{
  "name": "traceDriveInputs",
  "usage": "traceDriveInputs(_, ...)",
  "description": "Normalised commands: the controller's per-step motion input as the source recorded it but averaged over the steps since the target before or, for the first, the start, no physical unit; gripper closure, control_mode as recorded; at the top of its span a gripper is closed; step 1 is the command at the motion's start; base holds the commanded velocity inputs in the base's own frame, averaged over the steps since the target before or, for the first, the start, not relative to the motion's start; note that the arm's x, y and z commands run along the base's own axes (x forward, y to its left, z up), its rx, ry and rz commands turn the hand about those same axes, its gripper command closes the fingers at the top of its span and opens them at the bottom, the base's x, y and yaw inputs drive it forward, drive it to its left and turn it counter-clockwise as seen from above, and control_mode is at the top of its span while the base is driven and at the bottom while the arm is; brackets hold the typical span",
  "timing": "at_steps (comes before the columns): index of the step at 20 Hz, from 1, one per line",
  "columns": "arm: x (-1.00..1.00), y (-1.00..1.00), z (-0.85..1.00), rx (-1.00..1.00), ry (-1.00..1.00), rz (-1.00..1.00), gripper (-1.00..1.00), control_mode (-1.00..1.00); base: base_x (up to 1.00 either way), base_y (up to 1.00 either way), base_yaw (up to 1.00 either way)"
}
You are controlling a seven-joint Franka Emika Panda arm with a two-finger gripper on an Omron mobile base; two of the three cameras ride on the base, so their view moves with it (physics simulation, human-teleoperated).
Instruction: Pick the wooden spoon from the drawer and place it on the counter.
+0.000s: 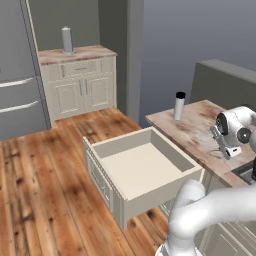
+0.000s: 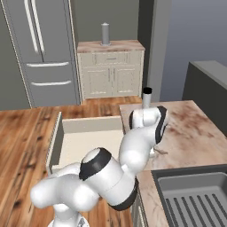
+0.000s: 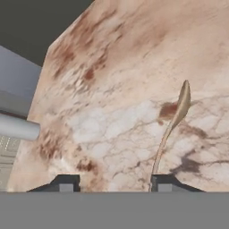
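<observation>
My gripper [image 3: 112, 183] over counter [image 3: 116, 89], fingers spread, released; spoon [image 3: 172, 129] lies beside my right fingertip [image 3: 163, 182]; drawer [image 1: 145, 170] open.

I see a grey cylinder with a black cap [image 1: 179, 105] standing upright near the bench's far corner. On the far cabinet [image 1: 79, 82] an all-grey cylinder [image 1: 67, 40] stands upright too. A grey fridge [image 2: 42, 48] with long pale handles sits beside that cabinet. Wooden floorboards [image 1: 45, 190] run across the room, and a dark ribbed sink [image 2: 199, 199] sits low at the right.
</observation>
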Motion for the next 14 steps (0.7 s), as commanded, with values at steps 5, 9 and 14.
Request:
traceDriveInputs(5,0.24,0.00,0.55,0.04,0.13,0.00,-1.00,-1.00,0.00,0.00,0.00)
traceDriveInputs(9,0.00,0.00,1.00,0.03,0.04,0.01,-1.00,-1.00,0.00,0.00,0.00)
traceDriveInputs(14,0.00,0.13,1.00,0.00,0.09,0.03,-1.00,-1.00,0.00,0.00,0.00)
